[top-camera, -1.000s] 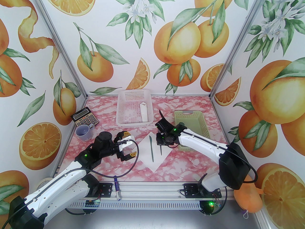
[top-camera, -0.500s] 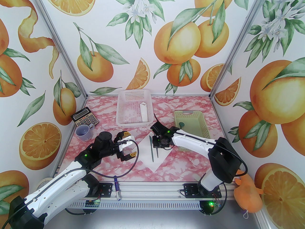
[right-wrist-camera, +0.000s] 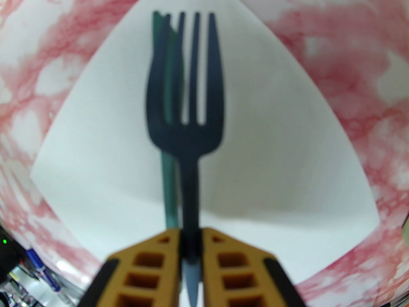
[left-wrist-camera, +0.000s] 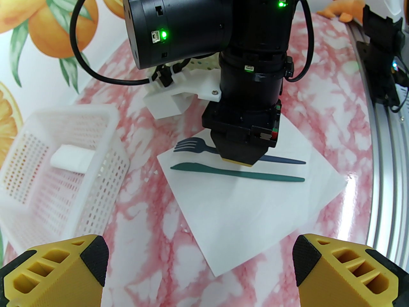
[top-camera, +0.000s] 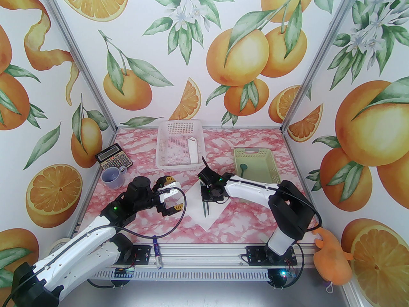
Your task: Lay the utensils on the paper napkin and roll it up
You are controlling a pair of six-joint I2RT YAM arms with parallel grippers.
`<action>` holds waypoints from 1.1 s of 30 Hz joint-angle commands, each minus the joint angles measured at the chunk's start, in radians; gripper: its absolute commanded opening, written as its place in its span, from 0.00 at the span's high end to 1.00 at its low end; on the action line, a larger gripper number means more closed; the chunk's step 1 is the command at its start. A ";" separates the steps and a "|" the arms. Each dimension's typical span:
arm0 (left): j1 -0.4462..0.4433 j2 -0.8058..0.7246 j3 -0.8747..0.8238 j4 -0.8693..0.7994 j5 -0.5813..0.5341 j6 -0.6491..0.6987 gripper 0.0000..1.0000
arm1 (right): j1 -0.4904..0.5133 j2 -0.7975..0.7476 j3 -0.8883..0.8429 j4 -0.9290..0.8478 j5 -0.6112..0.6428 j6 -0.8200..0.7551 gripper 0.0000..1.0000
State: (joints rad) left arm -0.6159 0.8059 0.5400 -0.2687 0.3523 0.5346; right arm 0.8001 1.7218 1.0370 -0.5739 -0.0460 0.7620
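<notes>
The white paper napkin [top-camera: 214,214] lies as a diamond on the pink marbled table. A teal knife [left-wrist-camera: 236,173] rests on it. My right gripper [top-camera: 206,200] is shut on the handle of a dark fork [right-wrist-camera: 188,114], held low over the napkin [right-wrist-camera: 271,171] right beside the knife [right-wrist-camera: 169,184], tines pointing away. Whether the fork [left-wrist-camera: 191,145] touches the paper I cannot tell. A spoon [top-camera: 243,168] lies in the green basket. My left gripper [top-camera: 171,194] hovers open just left of the napkin [left-wrist-camera: 249,209], its yellow fingers [left-wrist-camera: 92,257] wide apart with nothing between them.
A white mesh basket [top-camera: 166,129] with a white folded piece stands at the back centre. The green basket [top-camera: 252,152] is at the right. A calculator [top-camera: 114,161] and a mug [top-camera: 112,176] sit far left. A marker pen [top-camera: 156,253] lies on the front rail.
My right arm has swung left with the fork, from the napkin's right edge to right beside the knife. The left arm has stayed still.
</notes>
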 commanded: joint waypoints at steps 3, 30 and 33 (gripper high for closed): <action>-0.001 0.003 0.003 -0.003 0.022 0.022 0.00 | 0.005 0.020 -0.010 0.026 -0.011 0.010 0.83; -0.002 0.006 0.003 -0.007 0.025 0.025 0.00 | 0.007 0.060 -0.011 0.053 -0.035 0.016 0.81; -0.002 0.008 0.003 -0.007 0.025 0.025 0.00 | 0.007 0.060 -0.011 0.053 -0.035 0.016 0.80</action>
State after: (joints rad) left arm -0.6159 0.8070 0.5400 -0.2691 0.3580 0.5419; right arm 0.8001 1.7695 1.0355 -0.5434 -0.0647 0.7635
